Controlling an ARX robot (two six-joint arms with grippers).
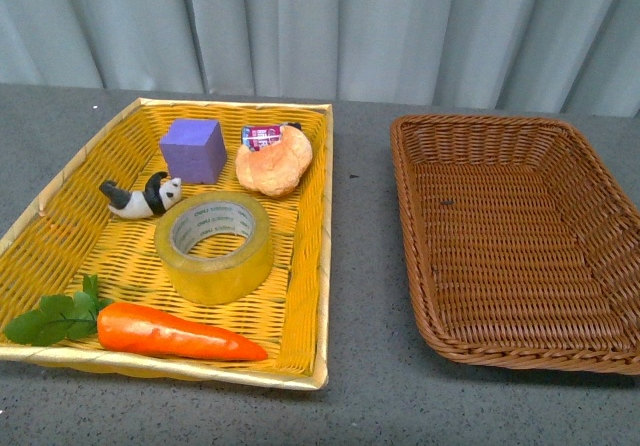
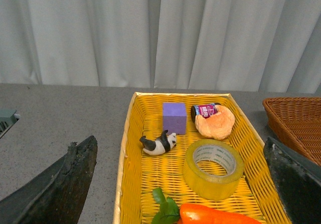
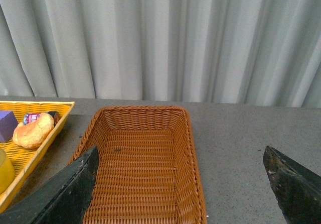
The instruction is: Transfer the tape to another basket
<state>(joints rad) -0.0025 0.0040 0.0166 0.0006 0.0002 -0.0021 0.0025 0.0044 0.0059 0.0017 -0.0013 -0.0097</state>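
The tape (image 1: 214,246), a wide yellowish translucent roll with a white printed core, lies flat in the middle of the yellow woven basket (image 1: 305,266). It also shows in the left wrist view (image 2: 213,169). The brown wicker basket (image 1: 420,296) stands to the right and holds nothing; the right wrist view shows it (image 3: 135,163). My left gripper (image 2: 180,184) is open, held back on the near side of the yellow basket (image 2: 128,153), short of the tape. My right gripper (image 3: 183,184) is open held back on the near side of the brown basket. Neither arm shows in the front view.
In the yellow basket lie a purple cube (image 1: 194,149), a bread roll (image 1: 274,162), a small can (image 1: 262,136), a panda figure (image 1: 143,197) and a carrot with green leaves (image 1: 175,332). A grey table (image 1: 365,266) runs between the baskets. A curtain (image 1: 320,26) hangs behind.
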